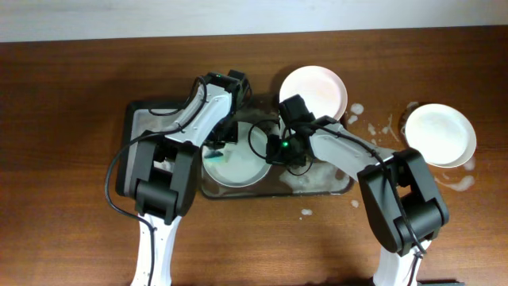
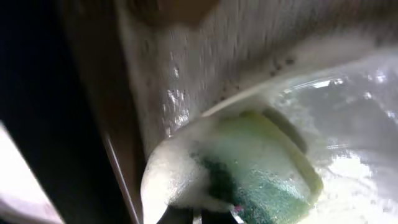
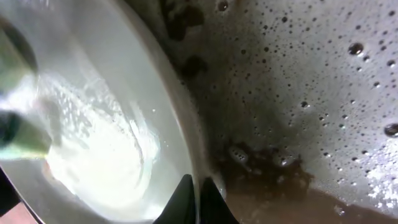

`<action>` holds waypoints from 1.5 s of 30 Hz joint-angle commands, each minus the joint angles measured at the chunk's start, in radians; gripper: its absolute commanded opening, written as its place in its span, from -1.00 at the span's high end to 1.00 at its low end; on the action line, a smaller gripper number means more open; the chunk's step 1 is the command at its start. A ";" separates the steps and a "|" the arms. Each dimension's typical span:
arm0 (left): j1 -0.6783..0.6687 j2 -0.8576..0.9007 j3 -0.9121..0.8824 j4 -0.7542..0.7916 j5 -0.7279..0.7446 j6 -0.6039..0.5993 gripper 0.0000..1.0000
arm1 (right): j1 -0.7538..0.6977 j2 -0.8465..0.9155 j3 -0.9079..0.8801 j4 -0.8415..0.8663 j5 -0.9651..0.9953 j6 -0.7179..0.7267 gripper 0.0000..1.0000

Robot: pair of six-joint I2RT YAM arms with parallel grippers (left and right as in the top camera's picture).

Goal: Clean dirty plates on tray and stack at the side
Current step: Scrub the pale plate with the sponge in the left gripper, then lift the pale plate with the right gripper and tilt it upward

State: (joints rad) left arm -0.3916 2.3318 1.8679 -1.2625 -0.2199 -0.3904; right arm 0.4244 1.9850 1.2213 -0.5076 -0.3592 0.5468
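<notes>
My left end effector (image 1: 222,141) was clamped on a foamy green sponge (image 2: 261,177), pressed into the grey-green plate (image 1: 238,168) lying in the soapy tray (image 1: 327,181). My right end effector (image 3: 198,199) pinched that plate's rim. A second plate (image 1: 313,89) sat at the tray's back edge. A third plate (image 1: 438,135) lay far right on the bench (image 1: 63,119).

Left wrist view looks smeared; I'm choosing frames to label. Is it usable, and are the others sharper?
Left wrist: motion-blurred throughout, sponge soft, left side in deep shadow. Right wrist: bubbles on the tray crisp, plate rim clear, far left edge blurred. Overhead: sharp, evenly lit, the top plate slightly washed out.
</notes>
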 commanded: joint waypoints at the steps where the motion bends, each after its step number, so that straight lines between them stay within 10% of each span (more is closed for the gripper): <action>1: 0.031 0.044 -0.021 0.111 -0.165 -0.111 0.99 | -0.007 0.025 -0.021 -0.033 0.047 -0.015 0.92; 8: -0.019 0.025 0.024 0.139 -0.152 -0.140 0.99 | -0.007 0.025 -0.021 -0.033 0.050 -0.015 0.92; 18: -0.048 -0.130 0.081 0.109 -0.539 -0.148 0.99 | -0.007 0.025 -0.021 -0.034 0.049 -0.015 0.92; 23: -0.040 -0.144 0.080 0.087 -0.210 -0.092 0.99 | -0.008 -0.054 0.018 -0.085 0.079 -0.076 0.92; 35: -0.024 -0.144 0.080 0.085 0.122 -0.064 0.99 | -0.010 -0.673 0.069 -0.372 0.976 -0.110 0.92; 45: -0.024 -0.144 0.079 0.092 0.153 -0.053 0.99 | 0.373 -0.672 0.069 -0.436 1.754 -0.237 0.92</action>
State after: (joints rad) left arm -0.4221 2.2250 1.9270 -1.1770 -0.0780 -0.4637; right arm 0.7208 1.2968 1.2774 -0.9413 1.1675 0.3412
